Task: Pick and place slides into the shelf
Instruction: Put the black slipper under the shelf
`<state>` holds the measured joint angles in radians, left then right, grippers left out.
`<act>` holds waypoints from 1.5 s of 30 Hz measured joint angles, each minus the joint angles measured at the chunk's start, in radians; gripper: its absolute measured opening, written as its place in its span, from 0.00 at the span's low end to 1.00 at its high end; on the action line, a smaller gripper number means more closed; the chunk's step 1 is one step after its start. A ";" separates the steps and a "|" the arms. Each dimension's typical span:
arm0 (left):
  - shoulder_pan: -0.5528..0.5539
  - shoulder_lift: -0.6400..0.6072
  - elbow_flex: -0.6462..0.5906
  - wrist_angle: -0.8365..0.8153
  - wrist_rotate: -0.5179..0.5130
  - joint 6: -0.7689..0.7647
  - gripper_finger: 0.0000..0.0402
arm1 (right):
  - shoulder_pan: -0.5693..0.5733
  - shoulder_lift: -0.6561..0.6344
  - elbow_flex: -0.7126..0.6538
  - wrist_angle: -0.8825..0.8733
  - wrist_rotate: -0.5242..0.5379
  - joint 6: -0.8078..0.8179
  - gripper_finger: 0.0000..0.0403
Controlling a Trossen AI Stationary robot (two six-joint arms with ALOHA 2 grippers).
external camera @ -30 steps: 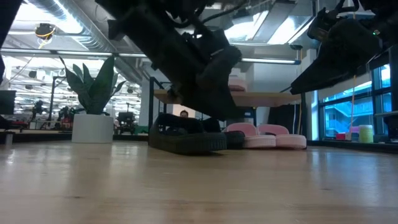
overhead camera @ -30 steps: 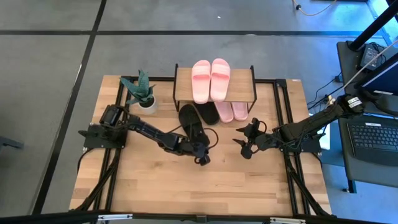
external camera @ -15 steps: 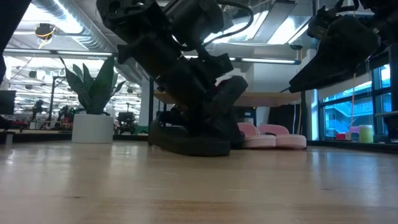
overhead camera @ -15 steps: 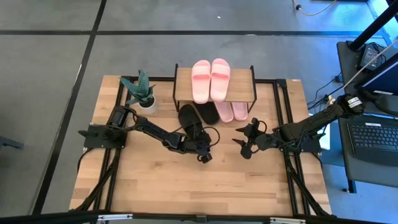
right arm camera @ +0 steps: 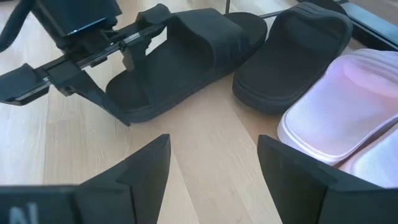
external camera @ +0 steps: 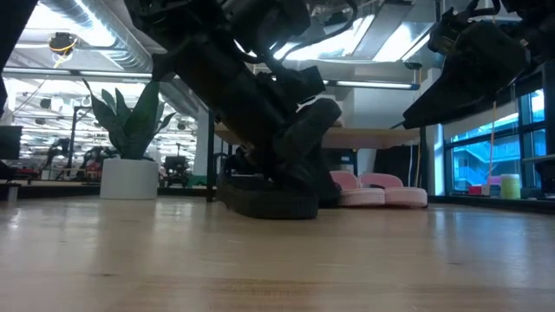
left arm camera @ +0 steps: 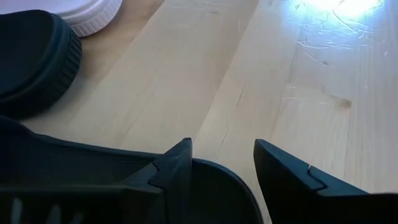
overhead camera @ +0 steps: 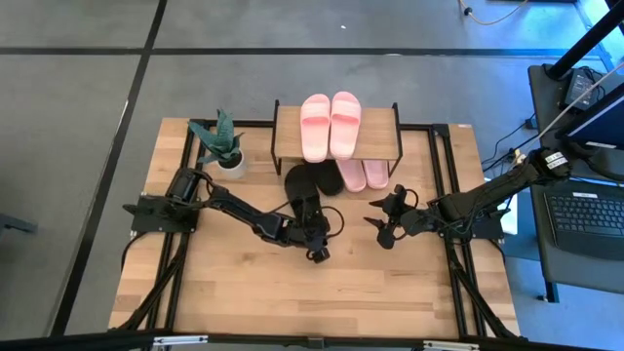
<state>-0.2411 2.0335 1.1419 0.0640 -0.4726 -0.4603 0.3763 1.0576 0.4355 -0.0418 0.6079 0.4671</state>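
Note:
One black slide (overhead camera: 302, 193) lies flat on its sole on the table in front of the shelf (overhead camera: 288, 136). My left gripper (overhead camera: 314, 239) is open at the slide's near heel end. One finger stands over the footbed and the other outside the rim. The second black slide (overhead camera: 329, 176) and a pink pair (overhead camera: 366, 174) sit under the shelf's top board. Another pink pair (overhead camera: 330, 125) lies on that board. My right gripper (overhead camera: 382, 222) hangs open and empty to the right of the slides. My left gripper comes slanting down from the table's near-left side at the black slide's heel end (left arm camera: 217, 186). One finger (left arm camera: 177, 168) is on or just over the footbed. The other finger (left arm camera: 286, 177) stands outside the rim with bare wood between. I cannot tell whether either finger touches. The slide lies flat on the table.
A potted plant (overhead camera: 222, 146) in a white pot stands left of the shelf. Black frame rails run along the table's left and right sides. Bare wood lies toward the near edge (overhead camera: 312, 292).
My left gripper has come down to the black slide's heel end. The slide has shifted a little toward the table's right, staying flat on the wood.

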 joint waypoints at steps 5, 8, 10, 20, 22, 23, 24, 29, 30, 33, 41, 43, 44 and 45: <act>0.005 -0.009 0.000 -0.019 0.003 0.003 0.41 | 0.000 0.000 0.000 0.000 0.000 0.003 0.60; 0.006 -0.034 -0.003 -0.055 0.012 0.019 0.41 | 0.000 0.000 0.000 0.000 0.000 0.003 0.60; 0.006 -0.057 -0.005 -0.077 0.012 0.023 0.41 | 0.000 0.000 0.000 0.000 0.000 0.003 0.60; -0.003 -0.098 -0.004 -0.135 0.060 0.020 0.41 | 0.000 0.000 0.000 0.002 0.000 0.003 0.60; -0.018 -0.098 -0.004 -0.139 0.104 0.004 0.41 | 0.000 0.000 0.000 0.002 0.000 0.003 0.60; -0.027 -0.099 -0.004 -0.139 0.127 0.000 0.41 | 0.000 0.000 0.000 0.002 0.000 0.002 0.60; -0.035 -0.099 -0.004 -0.138 0.149 -0.002 0.41 | 0.000 0.000 0.000 0.002 0.000 0.002 0.60; -0.079 -0.103 -0.004 -0.137 0.213 -0.029 0.41 | 0.000 0.000 0.000 0.002 0.000 -0.002 0.60; -0.086 -0.105 -0.004 -0.134 0.225 -0.029 0.41 | 0.000 0.000 0.000 0.002 0.000 -0.002 0.60; -0.100 -0.106 -0.002 -0.133 0.233 -0.039 0.41 | 0.000 0.000 0.000 0.002 0.000 -0.002 0.60; -0.108 -0.106 -0.002 -0.205 0.177 -0.089 0.41 | 0.000 0.000 0.000 0.001 0.000 -0.001 0.60; -0.104 -0.106 -0.002 -0.252 0.141 -0.116 0.41 | 0.000 0.000 0.000 0.001 0.000 -0.001 0.60; -0.102 -0.106 -0.002 -0.268 0.121 -0.128 0.41 | 0.000 0.000 0.000 0.001 0.000 -0.001 0.60; -0.099 -0.106 -0.002 -0.289 0.098 -0.137 0.41 | 0.000 0.000 0.000 0.001 0.000 -0.001 0.60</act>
<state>-0.3404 1.9270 1.1400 -0.2246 -0.3744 -0.5977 0.3766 1.0576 0.4355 -0.0410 0.6079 0.4658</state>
